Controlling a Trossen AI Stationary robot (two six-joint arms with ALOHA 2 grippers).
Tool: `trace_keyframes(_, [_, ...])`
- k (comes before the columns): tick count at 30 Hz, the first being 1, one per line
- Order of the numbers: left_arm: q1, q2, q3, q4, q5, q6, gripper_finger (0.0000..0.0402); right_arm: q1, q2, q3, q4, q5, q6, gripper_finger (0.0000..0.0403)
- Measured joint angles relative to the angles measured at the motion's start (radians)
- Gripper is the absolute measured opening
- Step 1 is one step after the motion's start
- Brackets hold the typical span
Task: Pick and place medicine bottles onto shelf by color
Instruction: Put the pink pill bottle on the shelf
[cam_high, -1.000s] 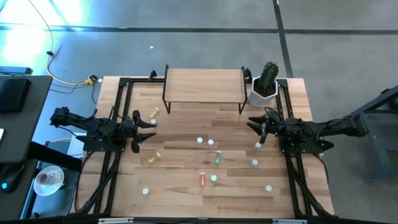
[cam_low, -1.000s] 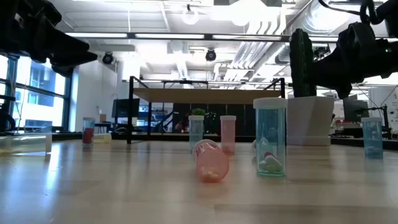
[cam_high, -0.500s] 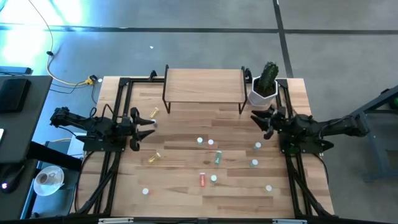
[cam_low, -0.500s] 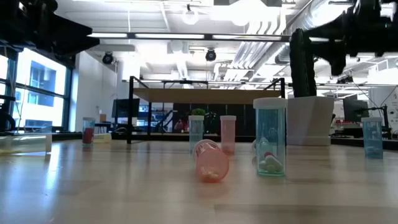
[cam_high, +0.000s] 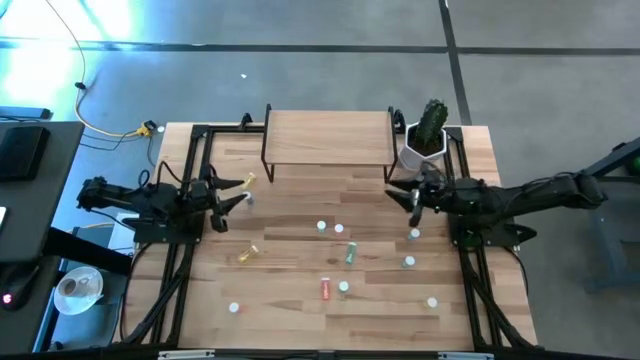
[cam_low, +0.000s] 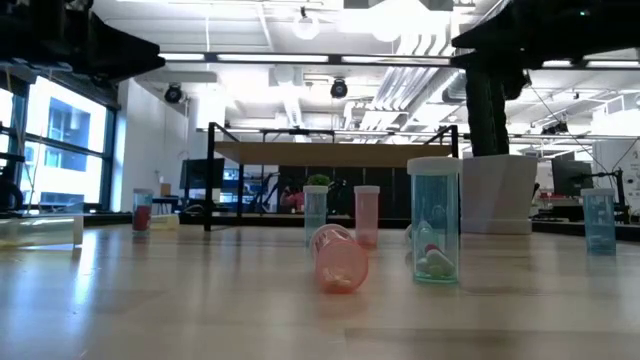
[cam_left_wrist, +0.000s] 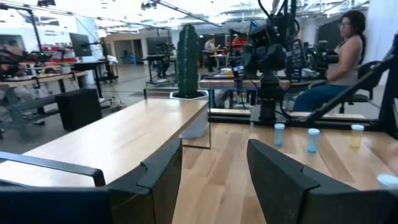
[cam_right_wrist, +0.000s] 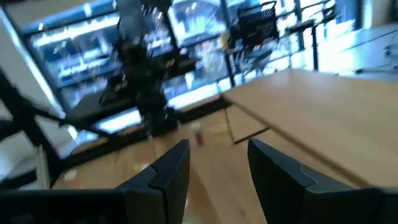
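Both grippers are empty with fingers parted — the left gripper (cam_high: 232, 194) at the left of the high view, the right gripper (cam_high: 408, 196) right of centre — each just below a front corner of the shelf (cam_high: 327, 137). Its board is bare, so sorting has not begun: the medicine bottles (cam_high: 343, 252) lie scattered over the table's centre and lower half. Several bottles' colours are too small to tell — and the low view shows both grippers' fingertips.
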Motion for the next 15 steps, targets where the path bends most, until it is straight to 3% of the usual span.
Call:
trace_keyframes(11, [0.046,0.0,0.005,-0.091,0.06,-0.059,0.0172,0.0,0.343,0.176,-0.002,-0.01,-0.048,0.0154])
trace_keyframes(15, [0.049,0.0,0.005,-0.121,0.06,-0.072,0.0172,0.0,0.45,0.28,-0.065,-0.062,-0.127,0.0163])
